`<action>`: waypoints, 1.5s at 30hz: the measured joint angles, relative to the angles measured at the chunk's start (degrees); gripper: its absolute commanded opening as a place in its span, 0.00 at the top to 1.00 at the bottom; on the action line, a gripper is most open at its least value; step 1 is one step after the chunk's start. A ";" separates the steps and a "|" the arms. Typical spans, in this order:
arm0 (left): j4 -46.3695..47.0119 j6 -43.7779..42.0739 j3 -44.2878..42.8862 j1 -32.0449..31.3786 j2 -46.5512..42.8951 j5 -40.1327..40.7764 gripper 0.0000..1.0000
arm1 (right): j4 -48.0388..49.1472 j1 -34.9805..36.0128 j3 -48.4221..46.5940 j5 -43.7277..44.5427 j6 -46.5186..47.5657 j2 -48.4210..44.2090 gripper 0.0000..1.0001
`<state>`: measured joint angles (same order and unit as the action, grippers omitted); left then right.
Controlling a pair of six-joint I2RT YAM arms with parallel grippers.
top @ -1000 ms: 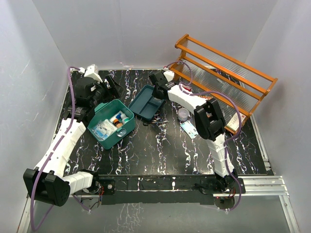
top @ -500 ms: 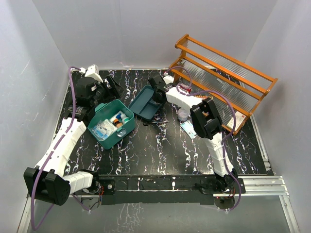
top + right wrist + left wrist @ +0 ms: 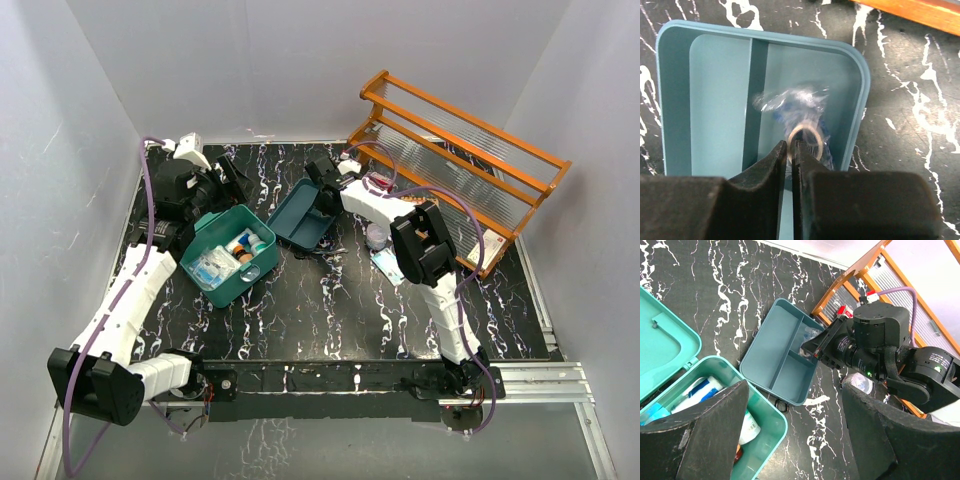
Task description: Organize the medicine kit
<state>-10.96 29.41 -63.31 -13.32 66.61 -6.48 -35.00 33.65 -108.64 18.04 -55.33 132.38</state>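
Observation:
The medicine kit [image 3: 246, 284], a teal-green box, lies open at centre-left, its lid [image 3: 660, 340] folded back, with bottles and packets [image 3: 232, 256] inside. Its compartmented insert tray [image 3: 296, 214] rests on the table to the right of the box. My right gripper [image 3: 321, 203] reaches down into the tray's right compartment [image 3: 840, 90]. In the right wrist view, that gripper [image 3: 791, 143] is shut on the rim of a tape roll in clear wrap [image 3: 819, 140]. My left gripper [image 3: 794, 386] hovers open above the box's back corner, holding nothing.
An orange wooden rack [image 3: 460, 150] stands at the back right. A small clear lidded jar [image 3: 377, 236] and a flat packet [image 3: 388, 265] lie on the black marbled table under the right arm.
The right arm has moved a little lower, bringing the wrapped tape roll down into the insert tray. The left arm has not moved.

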 measured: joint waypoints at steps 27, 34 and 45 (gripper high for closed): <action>0.02 -4.35 0.00 0.00 -0.74 0.07 0.24 | 2.75 0.42 14.97 1.25 16.55 -21.16 0.50; -1.05 -8.22 -0.37 0.00 -0.74 1.31 0.24 | 6.97 0.46 32.63 -1.05 23.32 -32.44 0.43; -1.09 -9.22 -0.33 0.00 -0.83 1.29 0.23 | 7.74 0.37 44.89 -1.84 26.58 -40.81 0.47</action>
<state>-12.05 20.18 -63.64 -13.32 65.78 -5.19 -27.27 34.02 -63.75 16.21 -28.75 91.57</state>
